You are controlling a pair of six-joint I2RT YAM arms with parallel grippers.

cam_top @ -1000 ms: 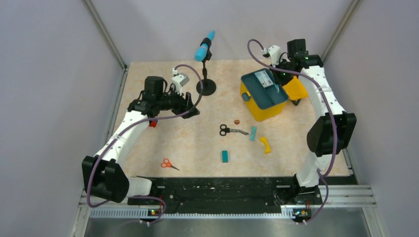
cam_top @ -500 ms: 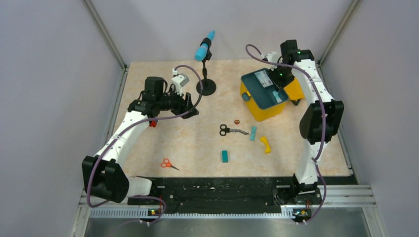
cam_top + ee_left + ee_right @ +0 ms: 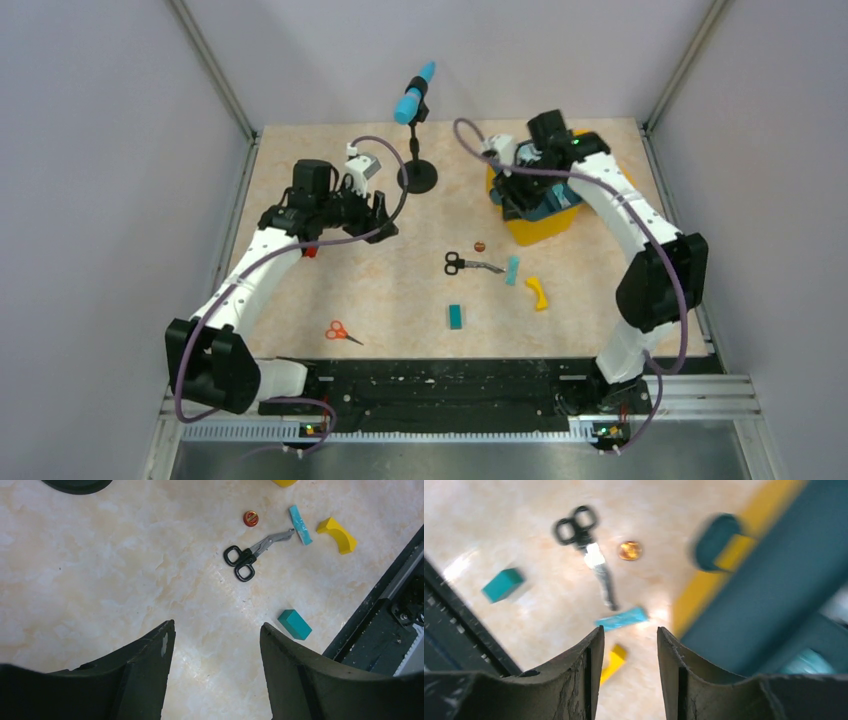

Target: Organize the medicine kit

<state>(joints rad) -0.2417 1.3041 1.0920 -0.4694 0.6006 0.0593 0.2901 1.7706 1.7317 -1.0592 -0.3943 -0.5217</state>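
Note:
The medicine kit (image 3: 541,226), a yellow box with a dark teal rim, stands at the back right, and my right arm covers much of it. In the right wrist view its teal rim (image 3: 774,580) and handle (image 3: 716,540) fill the right side, blurred. My right gripper (image 3: 515,195) (image 3: 628,630) hangs open over the kit's left edge with nothing between its fingers. My left gripper (image 3: 385,218) (image 3: 216,625) is open and empty above bare table at the left.
Black scissors (image 3: 465,264), a small round cap (image 3: 480,246), a teal strip (image 3: 512,270), a yellow curved piece (image 3: 538,293) and a teal block (image 3: 455,317) lie mid-table. Orange scissors (image 3: 340,331) lie front left. A microphone stand (image 3: 417,177) is at the back.
My right arm has swung left and forward from over the kit's back right part to over its left edge, and its jaws have opened. The left arm has barely moved.

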